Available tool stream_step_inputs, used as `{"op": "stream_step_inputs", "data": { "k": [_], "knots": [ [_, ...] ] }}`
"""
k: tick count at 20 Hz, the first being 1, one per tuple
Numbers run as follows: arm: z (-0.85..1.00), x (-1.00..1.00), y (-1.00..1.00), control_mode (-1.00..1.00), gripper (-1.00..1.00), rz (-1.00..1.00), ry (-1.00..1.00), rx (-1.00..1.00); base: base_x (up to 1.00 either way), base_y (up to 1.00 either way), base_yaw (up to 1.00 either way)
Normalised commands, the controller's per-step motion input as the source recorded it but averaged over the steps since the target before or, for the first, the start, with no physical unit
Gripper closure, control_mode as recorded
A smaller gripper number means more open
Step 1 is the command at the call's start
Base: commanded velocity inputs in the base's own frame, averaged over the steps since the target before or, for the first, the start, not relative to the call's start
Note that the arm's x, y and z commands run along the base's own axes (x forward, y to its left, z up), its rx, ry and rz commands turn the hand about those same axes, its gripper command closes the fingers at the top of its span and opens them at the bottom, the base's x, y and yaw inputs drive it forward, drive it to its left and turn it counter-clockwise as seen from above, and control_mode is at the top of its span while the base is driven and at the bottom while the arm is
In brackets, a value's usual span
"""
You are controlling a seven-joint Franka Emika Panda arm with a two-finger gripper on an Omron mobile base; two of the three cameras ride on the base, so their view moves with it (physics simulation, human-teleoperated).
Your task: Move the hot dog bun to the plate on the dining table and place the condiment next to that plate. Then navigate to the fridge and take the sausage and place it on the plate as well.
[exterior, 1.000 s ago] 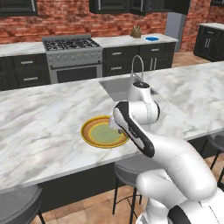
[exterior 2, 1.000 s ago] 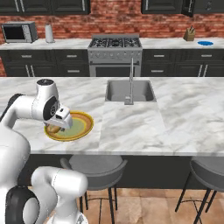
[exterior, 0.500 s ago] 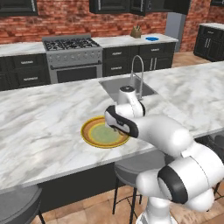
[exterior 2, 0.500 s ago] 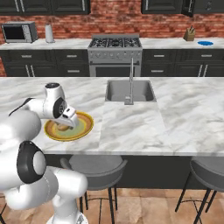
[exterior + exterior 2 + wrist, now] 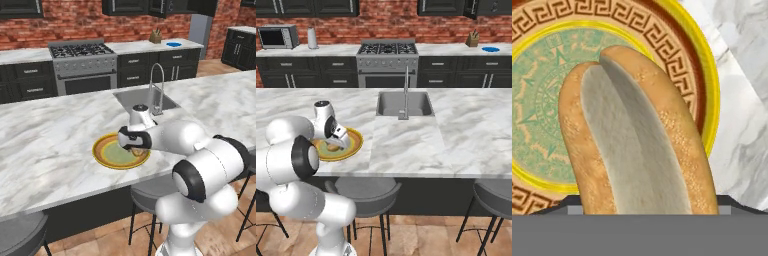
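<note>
The hot dog bun [image 5: 637, 140] lies lengthwise between my fingers, split top toward the camera, just above the plate [image 5: 702, 75]. My gripper [image 5: 133, 146] is shut on the bun and hangs low over the right part of the orange-rimmed, green-centred plate [image 5: 107, 156] on the dining table [image 5: 50, 145]. From the right base view the bun [image 5: 332, 147] shows as a small tan lump under the gripper [image 5: 338, 139], inside the plate [image 5: 356, 142]. My fingertips show on either side of the bun in the hand view. The condiment and the sausage are out of view.
The inset sink [image 5: 404, 103] and steel faucet [image 5: 406, 92] sit to the right of the plate. Grey stools [image 5: 363, 187] stand under the table's near edge. A blue plate [image 5: 490, 49] rests on the back counter beside the stove, and a grey fridge [image 5: 200, 30] stands beyond it.
My hand has come down and in toward the plate with the bun, and the arm has folded lower over the table edge. The plate has stayed put.
</note>
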Motion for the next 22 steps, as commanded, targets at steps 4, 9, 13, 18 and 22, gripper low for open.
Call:
{"op": "stream_step_inputs", "data": {
  "k": [4, 9, 13, 18, 22],
  "knots": [
    [-0.36, 0.41, 0.00, -1.00, 1.00, -0.03, 0.00, 0.00, 0.00, 0.00, 0.00],
    [-0.15, 0.31, 0.01, -1.00, 1.00, -0.02, 0.00, 0.00, 0.00, 0.00, 0.00],
    [-0.02, 0.12, 0.03, -1.00, -1.00, -0.01, 0.00, -0.01, 0.00, 0.00, 0.00],
    [0.02, 0.00, 0.00, -1.00, -1.00, 0.00, 0.01, 0.00, 0.00, 0.00, 0.00],
    [0.31, -0.07, 0.00, -1.00, -1.00, 0.00, 0.01, 0.00, 0.00, 0.00, 0.00]
  ]
}}
